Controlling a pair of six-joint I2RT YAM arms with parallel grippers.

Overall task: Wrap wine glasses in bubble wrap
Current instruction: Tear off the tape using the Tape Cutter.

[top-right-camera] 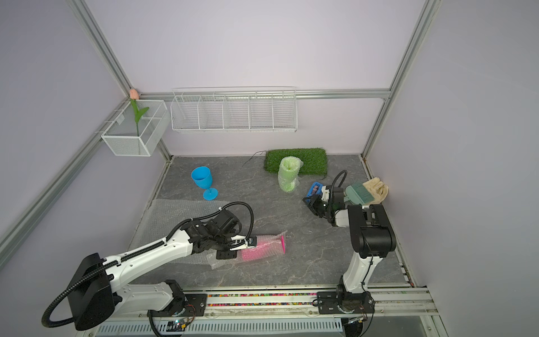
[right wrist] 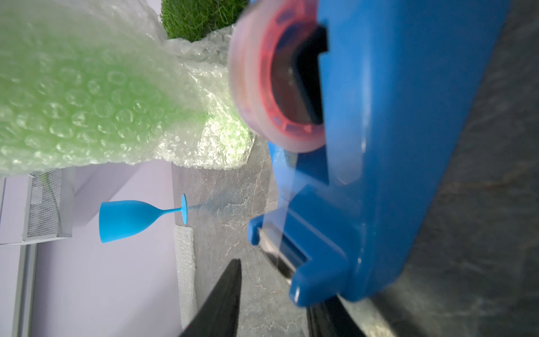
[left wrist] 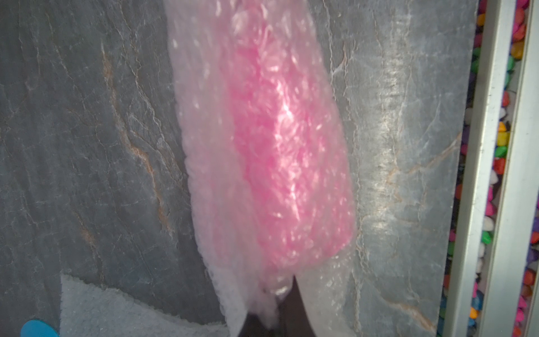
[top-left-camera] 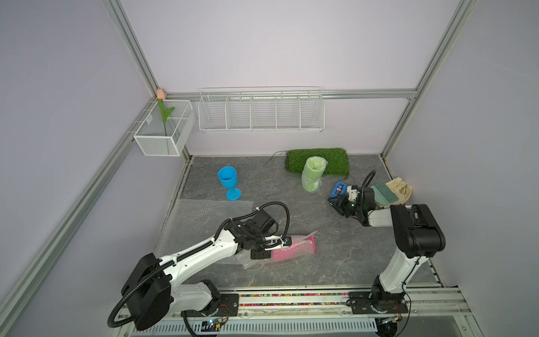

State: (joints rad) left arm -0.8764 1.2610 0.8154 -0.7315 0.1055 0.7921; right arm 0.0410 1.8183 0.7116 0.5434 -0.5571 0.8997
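A hot pink wine glass (top-left-camera: pixel 294 249) (top-right-camera: pixel 262 248) (left wrist: pixel 277 146) lies on its side rolled in bubble wrap. My left gripper (top-left-camera: pixel 284 242) (top-right-camera: pixel 250 242) (left wrist: pixel 277 309) is shut on the wrap at its rim end. The lime green wine glass (top-left-camera: pixel 312 175) (top-right-camera: pixel 288 175) (right wrist: pixel 73 96) stands wrapped at the back. A bare blue wine glass (top-left-camera: pixel 229 182) (top-right-camera: pixel 204 182) (right wrist: pixel 131 217) stands upright at the back left. A flat bubble wrap sheet (top-left-camera: pixel 204 221) (top-right-camera: pixel 175 218) lies at the left. My right gripper (top-left-camera: pixel 332 202) (top-right-camera: pixel 309 201) (right wrist: pixel 277 291) is open beside a blue tape dispenser (top-left-camera: pixel 338 190) (right wrist: pixel 393 146).
A green grass mat (top-left-camera: pixel 318 160) lies against the back wall behind the green glass. A hand brush (top-left-camera: pixel 385 194) and a glove (top-left-camera: pixel 401 188) sit at the right edge. White wire baskets (top-left-camera: pixel 261 111) hang on the wall. A strip of coloured pebbles (top-left-camera: pixel 291 300) runs along the front edge.
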